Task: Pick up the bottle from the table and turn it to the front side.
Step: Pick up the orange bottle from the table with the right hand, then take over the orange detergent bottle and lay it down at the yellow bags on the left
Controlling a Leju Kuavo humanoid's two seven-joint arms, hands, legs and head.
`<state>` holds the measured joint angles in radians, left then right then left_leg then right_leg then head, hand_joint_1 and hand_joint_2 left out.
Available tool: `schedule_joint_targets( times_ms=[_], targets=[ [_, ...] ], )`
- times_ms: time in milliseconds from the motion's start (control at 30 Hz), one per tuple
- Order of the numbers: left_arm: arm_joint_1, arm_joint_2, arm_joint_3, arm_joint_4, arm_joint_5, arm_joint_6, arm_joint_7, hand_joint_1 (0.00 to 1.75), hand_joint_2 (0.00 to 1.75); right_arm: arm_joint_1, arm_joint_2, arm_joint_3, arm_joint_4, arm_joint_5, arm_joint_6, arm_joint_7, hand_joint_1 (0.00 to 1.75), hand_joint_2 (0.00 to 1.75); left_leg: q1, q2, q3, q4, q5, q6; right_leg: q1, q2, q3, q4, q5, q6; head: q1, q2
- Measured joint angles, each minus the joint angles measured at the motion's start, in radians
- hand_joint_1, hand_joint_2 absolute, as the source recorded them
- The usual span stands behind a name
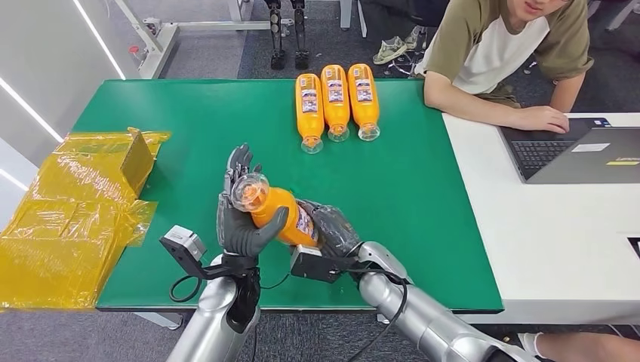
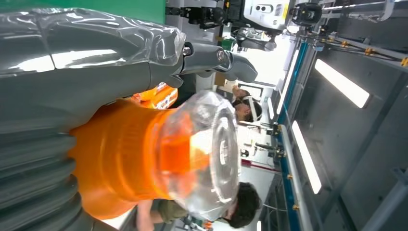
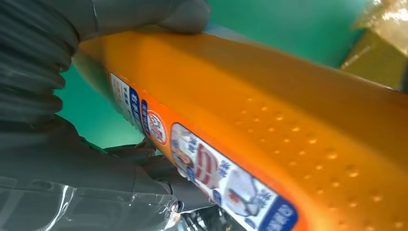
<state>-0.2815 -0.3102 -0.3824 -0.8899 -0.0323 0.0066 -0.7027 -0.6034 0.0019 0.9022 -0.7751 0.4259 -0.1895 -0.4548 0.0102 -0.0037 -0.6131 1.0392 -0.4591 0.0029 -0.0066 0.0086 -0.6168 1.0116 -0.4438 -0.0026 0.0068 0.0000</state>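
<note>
An orange bottle with a clear cap is lifted above the green table, cap end pointing up toward me. My left hand is open at its neck just below the cap. My right hand grips the bottle's lower body, where the label shows beside its fingers. In the left wrist view the orange neck sits against my palm. The right wrist view shows the bottle's dimpled orange side held in my grey hand.
Three more orange bottles lie side by side at the table's far edge. Crumpled yellow wrapping with a cardboard piece covers the left end. A person sits at the white table on the right with a laptop.
</note>
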Motion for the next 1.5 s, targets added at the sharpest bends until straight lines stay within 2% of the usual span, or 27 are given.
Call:
schedule_joint_targets(
  times_ms=[333, 633, 900, 933, 1033, 1067, 1500],
  targets=[
    [0.002, 0.0, 0.009, -0.004, -0.016, 0.006, 0.0, 0.0, 1.75, 0.0, 0.0, -0.001, 0.01, 0.026, 0.028, 0.002, 1.75, 1.75, 0.0, 0.0, 0.0, 0.0, 0.0, 0.0, 0.0, 0.0, 0.0, 0.0, 0.0, 0.0, 0.0, 0.0],
    [0.0, 0.0, 0.008, 0.011, -0.072, 0.002, 0.01, 0.0, 1.75, 0.012, 0.011, -0.018, 0.007, 0.026, -0.071, -0.055, 1.75, 1.75, 0.0, 0.0, 0.0, 0.0, 0.0, 0.0, 0.0, 0.0, 0.0, 0.0, 0.0, 0.0, 0.0, 0.0],
    [-0.006, -0.003, 0.007, 0.035, -0.115, -0.004, 0.035, 0.0, 1.75, 0.008, 0.018, -0.034, -0.001, 0.025, -0.065, -0.062, 1.75, 1.75, 0.0, 0.0, 0.0, 0.0, 0.0, 0.0, 0.0, 0.0, 0.0, 0.0, 0.0, 0.0, 0.0, 0.0],
    [-0.007, -0.003, 0.007, 0.038, -0.116, -0.004, 0.036, 0.36, 1.75, 0.007, 0.019, -0.034, -0.001, 0.025, -0.059, -0.062, 1.75, 1.75, 0.0, 0.0, 0.0, 0.0, 0.0, 0.0, 0.0, 0.0, 0.0, 0.0, 0.0, 0.0, 0.0, 0.0],
    [-0.009, -0.003, 0.007, 0.042, -0.12, -0.005, 0.037, 1.67, 1.75, 0.005, 0.021, -0.035, 0.001, 0.025, -0.049, -0.062, 1.75, 1.75, 0.0, 0.0, 0.0, 0.0, 0.0, 0.0, 0.0, 0.0, 0.0, 0.0, 0.0, 0.0, 0.0, 0.0],
    [-0.01, -0.003, 0.007, 0.043, -0.12, -0.006, 0.037, 1.75, 1.75, 0.005, 0.021, -0.036, 0.002, 0.025, -0.048, -0.062, 1.75, 1.75, 0.0, 0.0, 0.0, 0.0, 0.0, 0.0, 0.0, 0.0, 0.0, 0.0, 0.0, 0.0, 0.0, 0.0],
    [-0.012, -0.004, 0.007, 0.046, -0.103, -0.023, 0.024, 1.75, 1.75, 0.004, 0.032, -0.047, 0.021, 0.027, -0.05, -0.068, 1.75, 1.75, 0.0, 0.0, -0.001, 0.0, 0.0, 0.0, 0.0, 0.0, 0.0, 0.0, 0.0, 0.0, 0.0, 0.0]
  ],
)
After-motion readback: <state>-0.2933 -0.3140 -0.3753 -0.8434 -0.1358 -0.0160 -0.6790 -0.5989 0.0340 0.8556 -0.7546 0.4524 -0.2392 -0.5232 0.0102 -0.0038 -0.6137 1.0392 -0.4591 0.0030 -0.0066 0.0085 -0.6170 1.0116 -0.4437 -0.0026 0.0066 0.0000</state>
